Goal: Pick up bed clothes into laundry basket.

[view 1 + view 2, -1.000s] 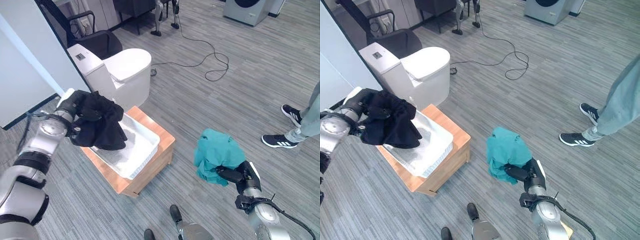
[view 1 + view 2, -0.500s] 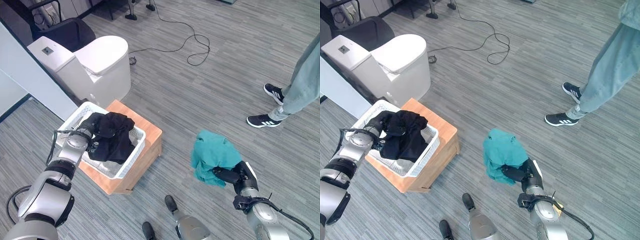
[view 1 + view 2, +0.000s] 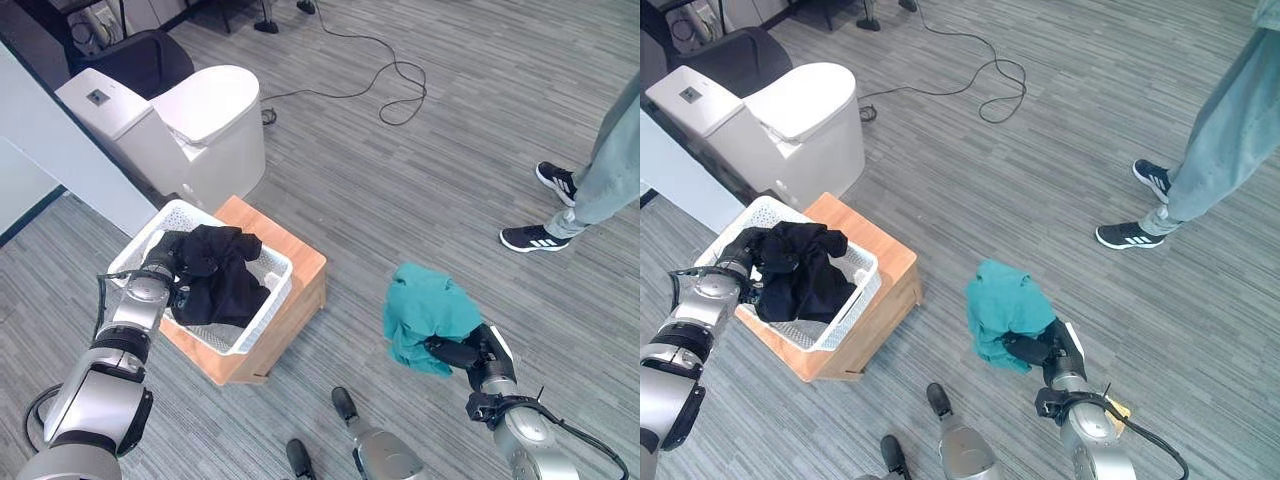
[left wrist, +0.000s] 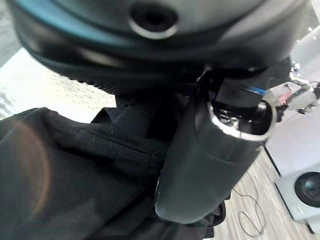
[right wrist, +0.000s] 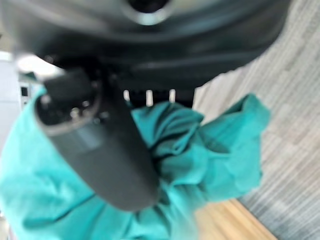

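Evidently the black garment [image 3: 218, 282] had gone down into the white laundry basket [image 3: 274, 300] within the last second: a moment before it hung bunched in the air over the basket's left side, and now it hung bunched from the left hand inside, most of it below the rim, a fold draped toward the wall at nine o'clock. The left hand [image 3: 164, 263] had followed it in and sat at the basket's nine o'clock edge; in its own wrist view the thumb [image 4: 212, 160] was pressed against dark cloth, so I judged it to be gripping the garment, not yet let go. The basket stood on a low wooden stand [image 3: 300, 262], with a white toilet [image 3: 190, 120] at its twelve o'clock.

The right hand [image 3: 1045, 349] was curled round a teal garment [image 3: 1005, 308], held bunched above the floor well off to the basket's three o'clock, much where it had been a second ago. A person's shoes [image 3: 546, 209] stood at two o'clock.

By this reading, one piece was as good as delivered once the left fingers opened; the teal piece had the whole crossing left.
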Available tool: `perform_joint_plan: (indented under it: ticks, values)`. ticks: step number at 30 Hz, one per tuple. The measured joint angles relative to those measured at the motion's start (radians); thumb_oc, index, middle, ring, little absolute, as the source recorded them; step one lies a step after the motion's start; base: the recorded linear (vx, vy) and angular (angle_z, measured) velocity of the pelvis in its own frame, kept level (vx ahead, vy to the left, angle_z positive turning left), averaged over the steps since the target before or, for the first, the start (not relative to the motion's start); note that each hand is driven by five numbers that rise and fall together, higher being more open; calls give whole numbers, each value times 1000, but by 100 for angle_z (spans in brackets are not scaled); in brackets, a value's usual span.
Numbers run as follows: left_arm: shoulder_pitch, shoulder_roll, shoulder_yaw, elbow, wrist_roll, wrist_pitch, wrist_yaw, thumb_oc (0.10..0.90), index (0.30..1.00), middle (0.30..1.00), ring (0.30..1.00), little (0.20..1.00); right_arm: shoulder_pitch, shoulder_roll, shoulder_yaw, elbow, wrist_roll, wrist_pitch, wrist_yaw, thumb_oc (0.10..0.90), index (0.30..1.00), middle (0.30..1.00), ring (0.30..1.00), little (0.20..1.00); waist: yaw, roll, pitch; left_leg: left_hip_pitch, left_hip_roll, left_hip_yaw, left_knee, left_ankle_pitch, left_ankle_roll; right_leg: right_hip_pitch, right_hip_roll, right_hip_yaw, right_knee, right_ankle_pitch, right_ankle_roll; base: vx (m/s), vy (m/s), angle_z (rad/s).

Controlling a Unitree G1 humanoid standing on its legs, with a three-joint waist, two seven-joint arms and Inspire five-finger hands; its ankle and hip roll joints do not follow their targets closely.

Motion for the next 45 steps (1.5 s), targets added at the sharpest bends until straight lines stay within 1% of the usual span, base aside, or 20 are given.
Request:
perform_joint_plan:
  ticks: [1, 11, 17, 18, 20, 21, 22, 24, 26, 27, 28, 29, 32, 33, 36, 37, 38, 40, 42, 45]
  values:
    - [14, 0, 9, 3, 0, 1, 0, 800, 900, 900, 900, 900, 1, 0, 0, 0, 0, 1, 0, 400, 300, 300, 300, 300, -1, 1, 0, 0, 0, 0, 0, 0, 0, 0, 0, 0, 0, 0, 0, 0, 0, 0]
    - [36, 16, 7, -30, 72, 13, -9, 800, 900, 900, 900, 900, 2, -4, -1, 0, 0, 8, 11, 400, 300, 300, 300, 300, 4, 11, 10, 9, 3, -4, 0, 1, -1, 13, 0, -9, 0, 0, 0, -2, -5, 1]
    - [32, 103, 1, -345, 48, 1, 2, 800, 900, 900, 900, 900, 15, -9, -19, 0, -1, 11, 12, 400, 300, 300, 300, 300, 32, 11, 19, 4, 3, -28, 0, 4, -5, 15, -5, -28, 0, -1, 0, -9, -19, 12]
    - [34, 117, 5, -415, 24, -25, 4, 800, 900, 900, 900, 900, 11, -18, -27, 0, -5, 14, 11, 400, 300, 300, 300, 300, 39, 14, 21, 3, 3, -35, 0, 4, -6, 19, -8, -39, 0, -4, 3, -6, -17, 13]
    - [106, 126, 71, -574, -28, -35, 16, 800, 900, 900, 900, 900, -4, -43, -34, 0, -19, 18, 10, 400, 300, 300, 300, 300, 45, 15, 28, 9, 1, -37, -1, 4, -6, 24, -10, -36, 0, -4, 3, -8, -20, 6]
    - [157, 128, 110, -681, -64, -77, 26, 800, 900, 900, 900, 900, -13, -58, -61, 0, -23, 18, 3, 400, 300, 300, 300, 300, 52, 17, 34, 13, 0, -44, 0, 4, -6, 31, -12, -42, 0, -1, -1, -5, -31, 6]
    - [199, 130, 143, -755, -85, -83, 29, 800, 900, 900, 900, 900, -24, -77, -71, 0, -29, 22, -4, 400, 300, 300, 300, 300, 62, 17, 36, 10, 0, -50, -1, 3, -5, 37, -13, -43, 0, -4, 0, 1, -23, 10]
    - [353, 132, 242, -934, -93, -114, 43, 800, 900, 900, 900, 900, -60, -139, -100, 0, -55, 24, -7, 400, 300, 300, 300, 300, 68, 17, 36, 27, 0, -54, 0, 0, -4, 53, -13, -47, 0, -12, 2, -2, -12, 8]
    - [414, 135, 289, -990, -98, -138, 52, 800, 900, 900, 900, 900, -84, -166, -165, -1, -60, 20, -29, 400, 300, 300, 300, 300, 100, 15, 35, 34, 1, -68, -1, -1, -2, 66, -14, -60, 0, -17, 0, 0, -26, 18]
    - [480, 127, 352, -1020, -110, -143, 61, 800, 900, 900, 900, 900, -119, -197, -175, -1, -62, 22, -36, 400, 300, 300, 300, 300, 109, 14, 34, 34, 1, -74, -1, -4, -1, 70, -15, -66, 0, -24, 4, 5, -33, 20]
    - [524, 113, 395, -1037, -120, -149, 70, 800, 900, 900, 900, 900, -140, -226, -182, -2, -63, 19, -37, 400, 300, 300, 300, 300, 105, 14, 34, 43, 0, -78, 0, -2, 0, 72, -16, -67, 0, -24, 4, -12, -25, 26]
    - [573, 106, 439, -1037, -132, -149, 93, 800, 900, 900, 900, 900, -175, -250, -201, -3, -65, 14, -49, 400, 300, 300, 300, 300, 130, 11, 32, 48, 4, -90, 4, 1, -2, 83, -16, -79, 0, -18, -5, -12, -25, 17]
    - [641, -38, 541, -1063, -188, -173, 117, 800, 900, 900, 900, 900, -243, -325, -198, -3, -65, 12, -55, 400, 300, 300, 300, 300, 155, 9, 29, 57, 3, -112, 2, 0, -2, 99, -18, -94, 0, -29, 1, -58, -32, 22]
    - [697, -133, 581, -1077, -237, -183, 126, 800, 900, 900, 900, 900, -330, -351, -171, -3, -64, 14, -68, 400, 300, 300, 300, 300, 192, -3, 22, 49, 4, -124, 2, 2, -4, 104, -21, -115, 1, -25, -4, -79, -30, 37]
    - [802, -243, 573, -1093, -309, -184, 123, 800, 900, 900, 900, 900, -469, -372, -102, -13, -60, 2, -70, 400, 300, 300, 300, 300, 217, -18, 15, 59, -1, -147, 5, 9, -3, 114, -23, -131, 0, -28, -4, -41, -29, 29]
    - [839, -250, 563, -1091, -326, -178, 117, 800, 900, 900, 900, 900, -504, -368, -76, -24, -60, -1, -68, 400, 300, 300, 300, 300, 242, -26, 10, 48, -1, -161, 5, 10, -4, 116, -25, -148, 0, -30, -5, -30, -59, 39]
    - [907, -315, 567, -1090, -342, -172, 108, 800, 900, 900, 900, 900, -576, -378, -17, -59, -61, 0, -65, 400, 300, 300, 300, 300, 278, -40, 2, 43, 4, -183, 5, 13, -8, 121, -29, -171, 0, -34, -5, -54, -45, 51]
    - [955, -387, 566, -1089, -368, -164, 110, 800, 900, 900, 900, 900, -657, -384, 37, -64, -65, 1, -65, 400, 300, 300, 300, 300, 310, -48, -2, 42, -2, -228, 1, 17, -9, 139, -37, -210, 0, -47, -7, -33, -45, 76]
    - [1008, -398, 561, -1081, -402, -151, 109, 800, 900, 900, 900, 900, -750, -379, 97, -49, -65, -3, -65, 400, 300, 300, 300, 300, 368, -66, -15, 34, -4, -274, 6, 24, -10, 148, -41, -255, 0, -70, 3, 23, -46, 72]
    - [1020, -397, 577, -1027, -467, -146, 131, 800, 900, 900, 900, 900, -884, -367, 197, 11, -72, -2, -63, 400, 300, 300, 300, 300, 431, -75, -20, 35, -7, -309, 7, 30, -11, 156, -47, -287, 0, -75, -1, -3, -32, 42]
